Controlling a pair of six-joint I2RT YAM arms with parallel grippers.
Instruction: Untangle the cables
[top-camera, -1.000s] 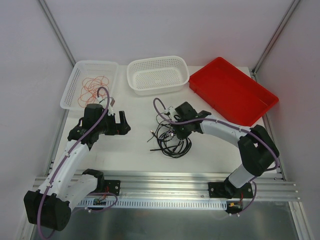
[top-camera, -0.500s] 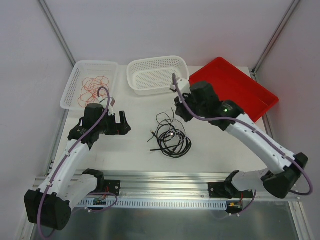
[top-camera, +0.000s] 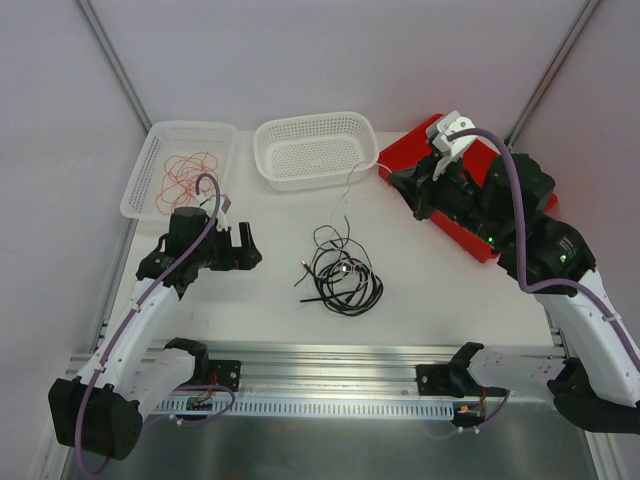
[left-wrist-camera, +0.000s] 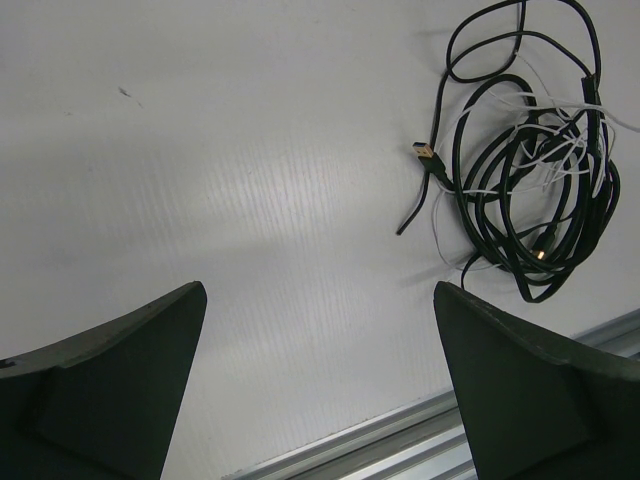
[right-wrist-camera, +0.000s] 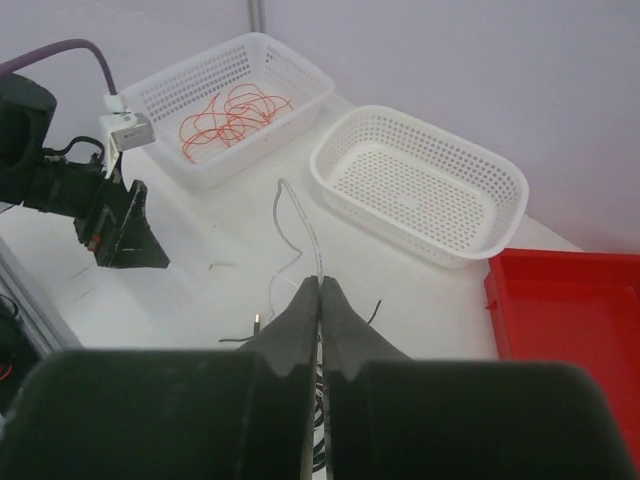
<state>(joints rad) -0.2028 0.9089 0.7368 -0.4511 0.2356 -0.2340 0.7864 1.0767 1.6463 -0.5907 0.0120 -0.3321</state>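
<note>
Far left, a mesh basket (top-camera: 150, 165) holds loose red-orange wires (top-camera: 186, 172); near it the left gripper (top-camera: 243, 247) hangs over the table (top-camera: 260, 310), fingers wide apart, nothing between them. Centre: black cords (top-camera: 345, 282) lie in a coiled tangle, white strands through them. One white wire (top-camera: 352, 185) rises from the heap, past the oval basket (top-camera: 315, 120), to the right gripper (right-wrist-camera: 320, 292), pinched tight on it beside the red tray (right-wrist-camera: 570, 320).

Bright, even diffuse light; faint soft shadows; mild glare on table (left-wrist-camera: 250, 200), left wrist view; close fingers (left-wrist-camera: 110, 385) blurred
</note>
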